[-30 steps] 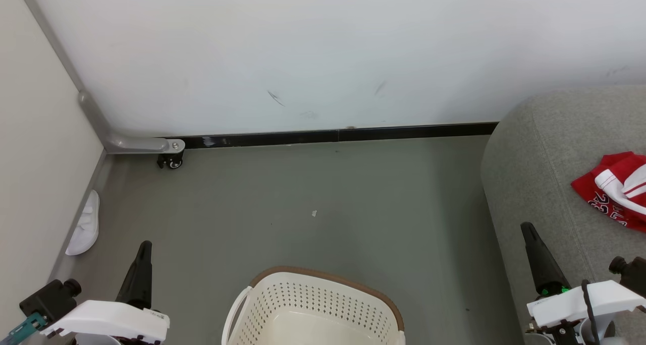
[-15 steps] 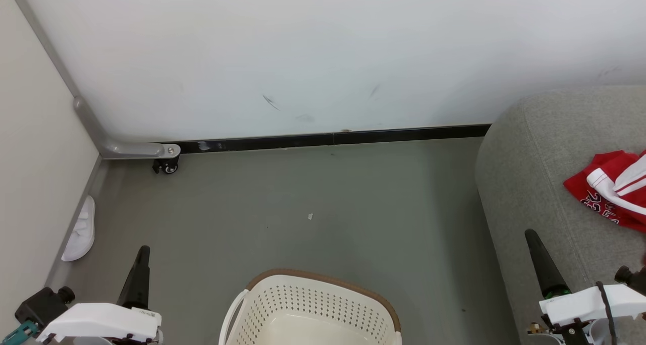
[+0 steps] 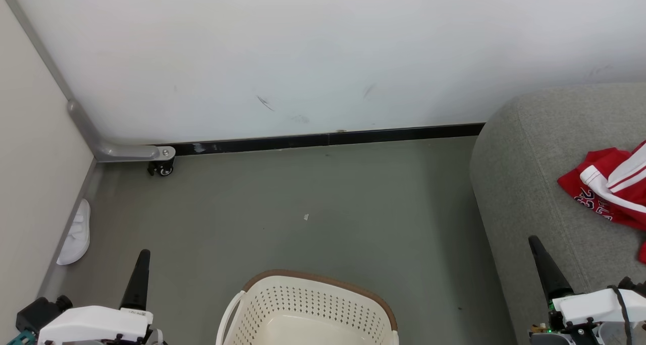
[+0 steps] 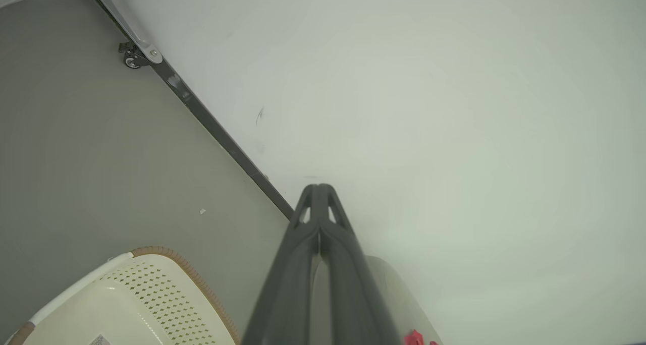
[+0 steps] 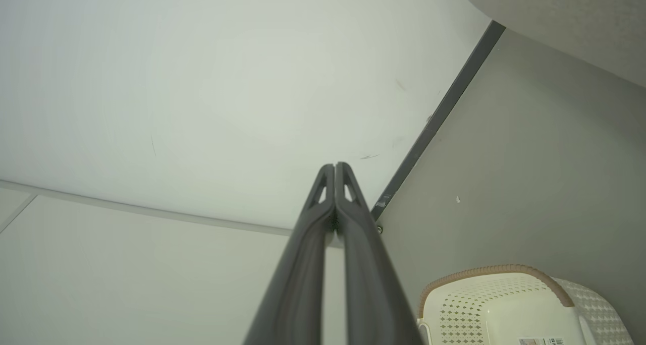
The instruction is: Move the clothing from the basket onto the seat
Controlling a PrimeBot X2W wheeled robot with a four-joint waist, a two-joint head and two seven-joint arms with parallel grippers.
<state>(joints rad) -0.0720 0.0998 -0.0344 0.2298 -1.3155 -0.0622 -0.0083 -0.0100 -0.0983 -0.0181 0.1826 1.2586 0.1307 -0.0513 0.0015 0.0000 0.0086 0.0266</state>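
The grey floor [image 3: 353,183] carries the cream basket [image 3: 303,304] at the near middle. A white slipper [image 3: 75,234] lies at the left, along the foot of the side wall. A small pale scrap [image 3: 306,217] lies mid-floor, beyond the basket. A black caster [image 3: 160,169] stands in the far left corner. At the right stands the grey seat [image 3: 525,183], with the red-and-white clothing [image 3: 605,188] lying crumpled on top of it.

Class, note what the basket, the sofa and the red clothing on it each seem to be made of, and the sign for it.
Basket: moulded plastic, cream, smooth with slight sheen; regular punched holes, textured brown rim band. Sofa: woven upholstery fabric, matt grey, finely flecked. Clothing: thin soft textile, probably synthetic sportswear; it lies in limp folds, with white stripes.
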